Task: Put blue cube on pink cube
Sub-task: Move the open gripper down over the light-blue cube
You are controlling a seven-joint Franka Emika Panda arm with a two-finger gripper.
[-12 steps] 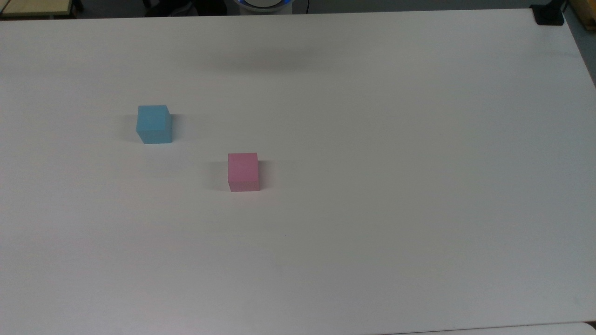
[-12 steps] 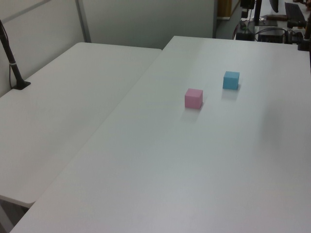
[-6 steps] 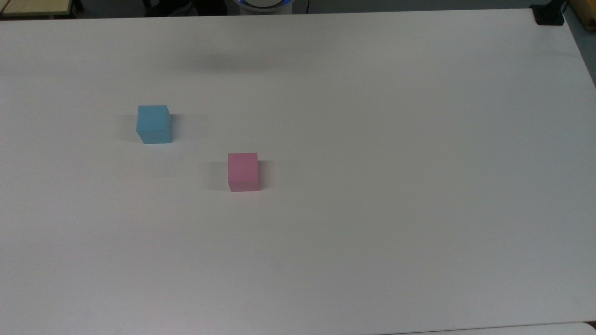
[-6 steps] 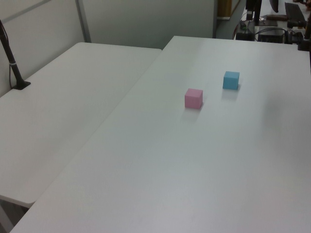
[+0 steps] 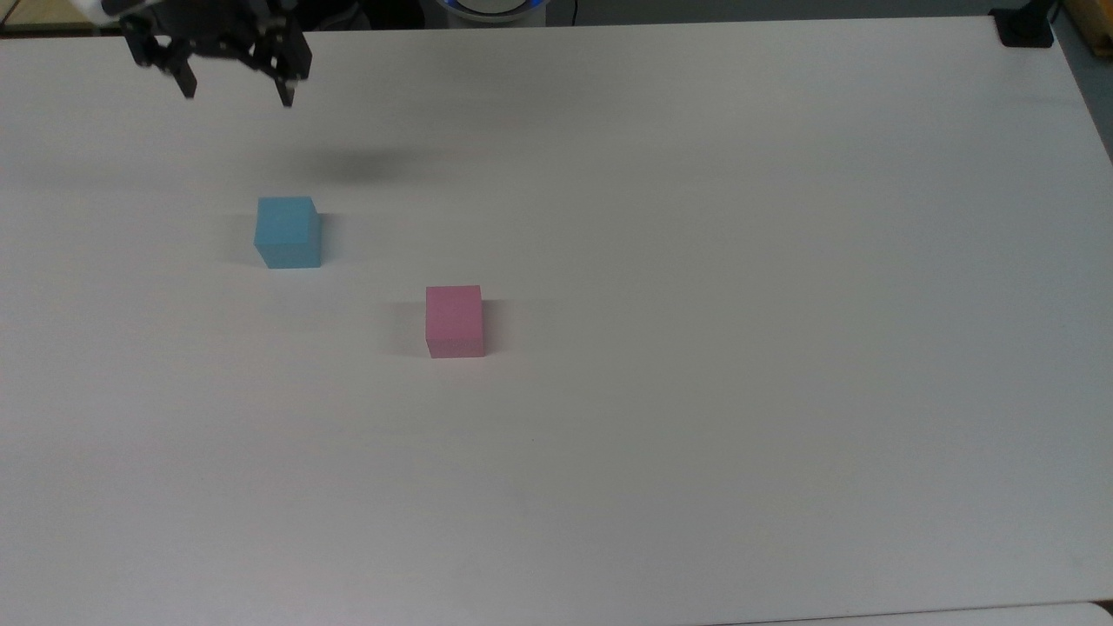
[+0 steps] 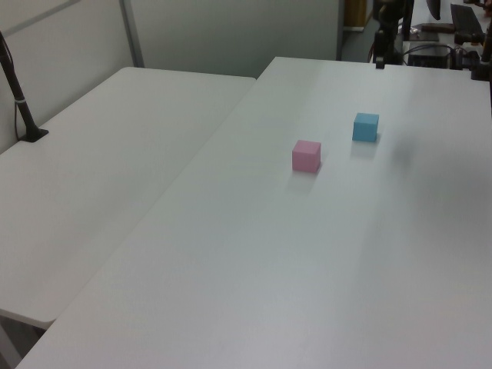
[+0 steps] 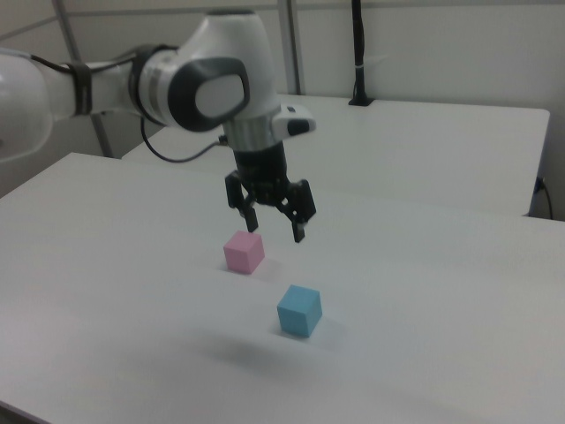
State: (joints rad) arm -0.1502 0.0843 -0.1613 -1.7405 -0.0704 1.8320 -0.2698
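Right view puts the blue cube point(image 7: 299, 311) nearest the camera, resting flat on the white table point(image 7: 424, 353), with the pink cube point(image 7: 244, 252) a little further back and toward the right view's left, the two apart and not touching. Beyond and above them hangs the gripper point(image 7: 274, 225), carried by the white arm point(image 7: 159, 84), its two dark fingers spread apart with nothing between them and pointing down. Nothing of the task looks done: both cubes sit on the table, the blue one not yet gripped or lifted, so the reach down, the grasp, the carry and the set-down on the pink cube all remain. In the top view the blue cube point(image 5: 288, 232) lies toward the top view's left, the pink cube point(image 5: 454, 322) lower and to its right, and the gripper point(image 5: 236, 94) shows near the upper left edge, beyond the blue cube and clear of it. As I judge it, the gripper must come down over the blue cube before it can close.
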